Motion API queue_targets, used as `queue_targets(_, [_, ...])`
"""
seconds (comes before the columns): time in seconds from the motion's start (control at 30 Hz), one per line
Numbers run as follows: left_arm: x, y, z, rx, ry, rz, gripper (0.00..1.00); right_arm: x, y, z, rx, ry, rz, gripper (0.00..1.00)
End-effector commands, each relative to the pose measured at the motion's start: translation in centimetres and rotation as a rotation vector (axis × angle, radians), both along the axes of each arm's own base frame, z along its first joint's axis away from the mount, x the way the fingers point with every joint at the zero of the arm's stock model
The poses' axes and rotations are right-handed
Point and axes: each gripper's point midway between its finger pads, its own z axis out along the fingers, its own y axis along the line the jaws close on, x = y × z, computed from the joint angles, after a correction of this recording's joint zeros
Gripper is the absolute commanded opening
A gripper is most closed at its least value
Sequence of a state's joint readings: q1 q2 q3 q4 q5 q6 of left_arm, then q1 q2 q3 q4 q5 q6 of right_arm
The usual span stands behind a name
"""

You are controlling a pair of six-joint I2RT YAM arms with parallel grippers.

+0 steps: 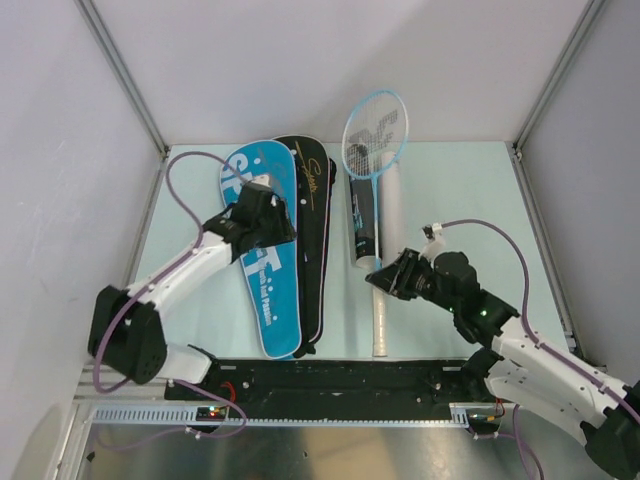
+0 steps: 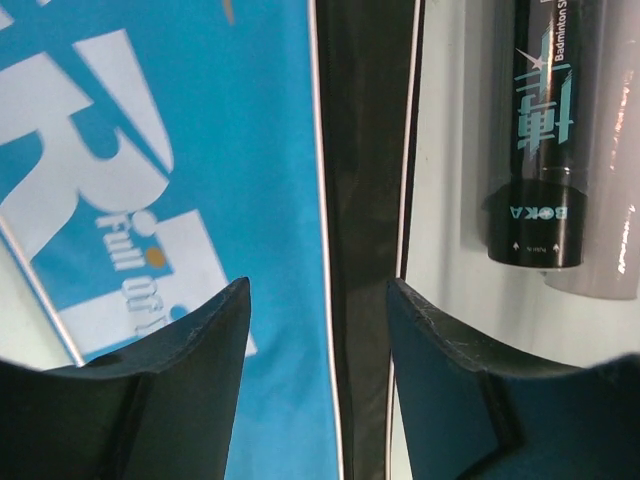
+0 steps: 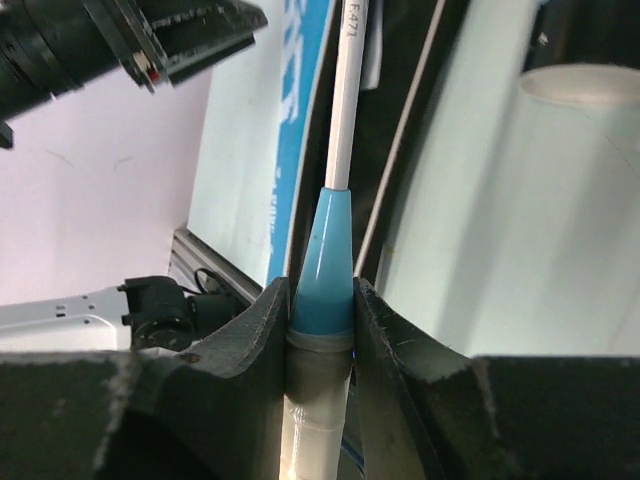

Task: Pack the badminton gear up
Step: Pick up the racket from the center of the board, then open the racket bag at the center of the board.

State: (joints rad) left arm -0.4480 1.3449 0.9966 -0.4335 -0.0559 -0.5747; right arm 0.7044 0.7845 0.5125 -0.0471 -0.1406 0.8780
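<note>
Overhead view wide; wrist views close, sharing blue cover (image 1: 270, 300).

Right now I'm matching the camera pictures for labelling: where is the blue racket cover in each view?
Top external: the blue cover lies left of centre, lengthwise.
Left wrist: the blue cover fills the left half.
Right wrist: the blue cover is a narrow strip, upper middle, left of the racket shaft.
Landmark: the black cover borders it in all three.

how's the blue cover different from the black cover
The blue cover has big white lettering; the black cover carries a thin gold script. The blue cover lies on top, the black cover underneath, showing along one side. Both are racket-shaped and lie flat on the table.
</note>
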Motion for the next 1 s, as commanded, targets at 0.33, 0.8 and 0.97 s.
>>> queue_targets(0.33, [4.0, -1.8, -4.1, 0.327, 0.056, -0.011, 0.59, -1.4, -2.6, -1.3, -0.034, -0.035, -0.048, 0.00])
queue_targets(0.8, [3.7, -1.4, -6.3, 0.396, 0.102, -0.009, 0.26, -1.7, -1.8, -1.3, -0.029, -0.034, -0.002, 0.00])
queue_targets(0.97, [3.5, -1.9, -4.0, 0.341, 0.063, -0.015, 0.03, -2.8, -0.4, -0.7, 0.022, -0.015, 0.064, 0.00])
